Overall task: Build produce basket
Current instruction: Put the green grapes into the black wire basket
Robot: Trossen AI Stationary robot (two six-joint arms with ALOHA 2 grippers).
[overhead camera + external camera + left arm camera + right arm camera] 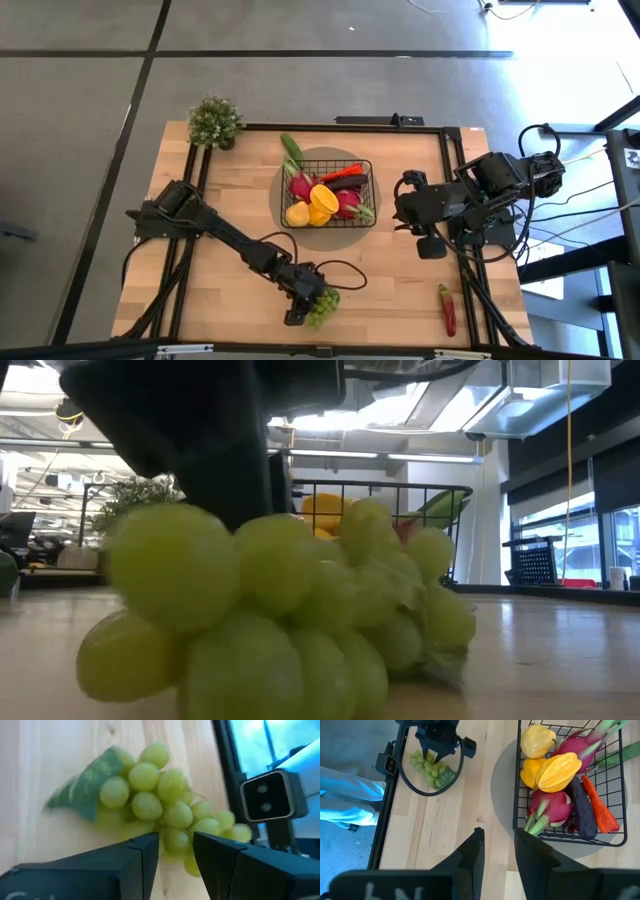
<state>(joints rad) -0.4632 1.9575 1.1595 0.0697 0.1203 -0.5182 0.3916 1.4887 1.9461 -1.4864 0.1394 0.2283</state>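
Observation:
The black wire basket (pixel 370 192) sits on a grey round mat mid-table. It holds pink dragon fruits, yellow fruits, a purple eggplant and an orange-red piece (pixel 555 770). A green cucumber (pixel 291 150) lies at its far left corner. A red chili (pixel 448 310) lies on the table near the near right corner. My left gripper (pixel 300 302) is at the near edge, shut on the green grapes (pixel 322 305). My right gripper (pixel 403 210) waits right of the basket, open and holding nothing (pixel 497 837). My left gripper (pixel 176 840) pinches the green grape bunch between its two fingers, with a grape (pixel 176 842) at one end of the bunch between the fingertips (pixel 145 847). The fingers come from above. The rest of the bunch and its green leaf (pixel 90 780) reach out beyond them. Whether the bunch is clear of the table does not show.
A bushy potted plant (pixel 215 122) stands at the far left corner. A small camera (pixel 270 795) on the black frame rail sits right beside the grapes at the near edge. Bare wood lies between the grapes and the basket (pixel 470 795).

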